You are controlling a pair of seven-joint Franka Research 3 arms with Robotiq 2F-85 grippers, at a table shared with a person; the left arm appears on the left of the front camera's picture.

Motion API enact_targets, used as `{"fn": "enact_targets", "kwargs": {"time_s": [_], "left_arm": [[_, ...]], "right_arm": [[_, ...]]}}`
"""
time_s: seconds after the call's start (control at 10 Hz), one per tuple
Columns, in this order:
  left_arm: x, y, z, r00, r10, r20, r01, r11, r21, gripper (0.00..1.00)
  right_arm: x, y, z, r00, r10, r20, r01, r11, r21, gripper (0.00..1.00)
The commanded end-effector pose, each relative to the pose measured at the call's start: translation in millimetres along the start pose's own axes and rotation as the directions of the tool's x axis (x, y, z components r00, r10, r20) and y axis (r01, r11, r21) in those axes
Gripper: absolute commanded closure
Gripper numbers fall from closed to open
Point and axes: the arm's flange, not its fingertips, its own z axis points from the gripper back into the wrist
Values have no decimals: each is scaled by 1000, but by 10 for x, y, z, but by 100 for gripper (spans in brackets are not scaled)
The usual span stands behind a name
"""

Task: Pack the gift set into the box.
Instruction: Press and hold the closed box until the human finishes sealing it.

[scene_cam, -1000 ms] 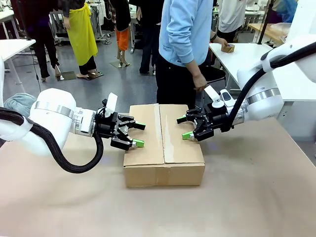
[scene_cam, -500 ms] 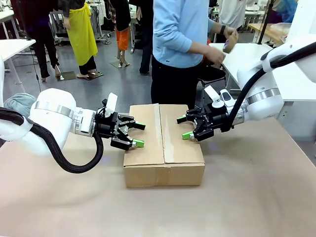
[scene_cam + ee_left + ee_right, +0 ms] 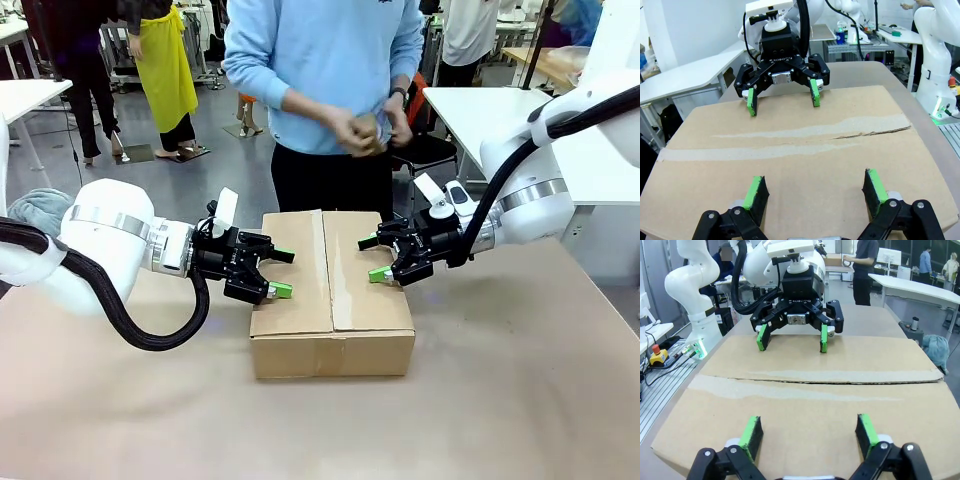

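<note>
**Both end effectors spread over the closed box**

The box (image 3: pixel 332 290) sits mid-table (image 3: pixel 520 400), flaps shut. The left end effector (image 3: pixel 280 272) hovers at its left edge, the right end effector (image 3: pixel 372 258) at its right; both gape wide, empty.

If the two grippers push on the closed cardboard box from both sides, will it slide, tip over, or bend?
The box is low, wide and flat on the table, so it would probably slide, not tip. Its corrugated walls look fairly stiff, but the top flaps meet at a seam with a small tear, so they may flex inward. The left gripper and right gripper hover with jaws open.
</note>
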Motion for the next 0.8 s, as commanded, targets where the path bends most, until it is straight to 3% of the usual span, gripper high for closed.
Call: {"fn": "enact_targets", "kwargs": {"time_s": [0.0, 0.7], "left_arm": [[-20, -17, 1, 1000, -17, 4, 17, 1000, -2, 0], [-20, -17, 1, 1000, -17, 4, 17, 1000, -2, 0]], "right_arm": [[-14, 4, -7, 1000, 1, -9, -1, 1000, -1, 0], [-14, 4, -7, 1000, 1, -9, -1, 1000, -1, 0]]}}
